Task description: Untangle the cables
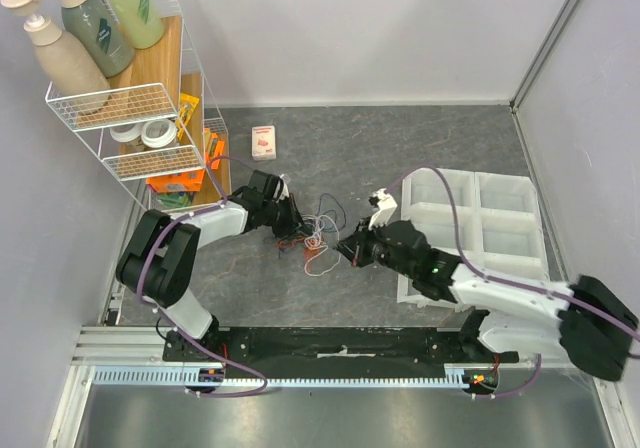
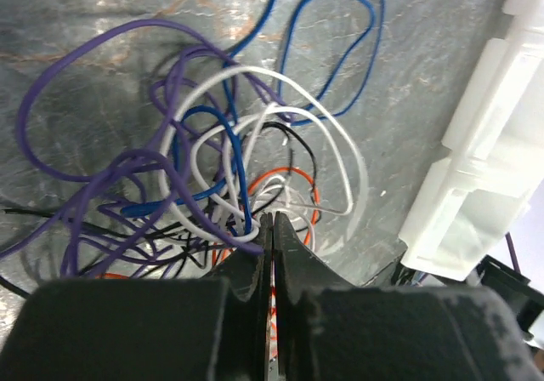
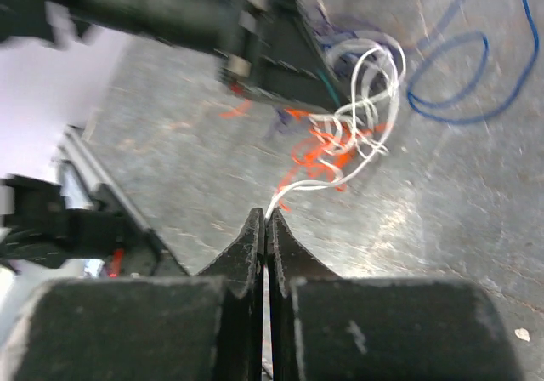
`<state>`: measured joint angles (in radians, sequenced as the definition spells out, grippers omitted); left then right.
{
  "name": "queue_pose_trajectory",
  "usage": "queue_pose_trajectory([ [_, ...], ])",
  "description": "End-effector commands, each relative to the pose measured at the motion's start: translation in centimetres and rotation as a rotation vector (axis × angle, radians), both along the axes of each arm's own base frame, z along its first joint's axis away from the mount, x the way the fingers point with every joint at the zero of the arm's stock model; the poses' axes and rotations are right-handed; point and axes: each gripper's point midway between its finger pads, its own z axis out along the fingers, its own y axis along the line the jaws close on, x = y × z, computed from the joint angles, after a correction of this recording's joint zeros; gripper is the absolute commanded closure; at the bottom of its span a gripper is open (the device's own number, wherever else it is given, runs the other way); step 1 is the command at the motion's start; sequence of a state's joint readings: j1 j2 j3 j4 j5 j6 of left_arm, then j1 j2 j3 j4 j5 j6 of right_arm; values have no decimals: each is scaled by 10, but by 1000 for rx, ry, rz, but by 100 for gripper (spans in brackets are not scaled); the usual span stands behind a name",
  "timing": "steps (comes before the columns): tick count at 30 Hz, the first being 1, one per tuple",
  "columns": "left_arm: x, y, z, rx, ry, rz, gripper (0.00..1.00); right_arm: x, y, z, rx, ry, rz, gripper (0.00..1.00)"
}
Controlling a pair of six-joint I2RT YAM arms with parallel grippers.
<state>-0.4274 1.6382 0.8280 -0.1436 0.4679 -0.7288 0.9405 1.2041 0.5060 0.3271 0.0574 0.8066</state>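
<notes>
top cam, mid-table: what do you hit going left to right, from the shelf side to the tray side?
wire rack → left gripper → cables → right gripper → white compartment tray

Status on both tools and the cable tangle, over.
Left tool shut on cables at the knot. Right tool shut on white cable end. Tangle bunched between the arms. White tray to the right, apart from it.

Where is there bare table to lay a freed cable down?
Free: grey table behind the cables, between small box and white tray; the strip between cables and base rail. Crowded: the centre, where left end effector and right end effector meet the cables; beside the wire rack.
</notes>
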Motion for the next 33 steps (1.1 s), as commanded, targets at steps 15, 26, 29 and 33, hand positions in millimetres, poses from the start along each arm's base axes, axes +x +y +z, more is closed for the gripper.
queue_pose_trajectory([
  [15, -1, 14, -30, 43, 128, 93, 98, -18, -68, 362, 240, -597, -56, 100],
  [26, 10, 39, -26, 31, 126, 212, 98, -23, -80, 432, 301, -712, -84, 100],
  [29, 10, 45, -30, 27, 149, 238, 99, -29, -80, 475, 348, -781, -66, 100],
  [33, 12, 51, -31, 30, 153, 265, 98, -44, -71, 529, 431, -864, 14, 100],
])
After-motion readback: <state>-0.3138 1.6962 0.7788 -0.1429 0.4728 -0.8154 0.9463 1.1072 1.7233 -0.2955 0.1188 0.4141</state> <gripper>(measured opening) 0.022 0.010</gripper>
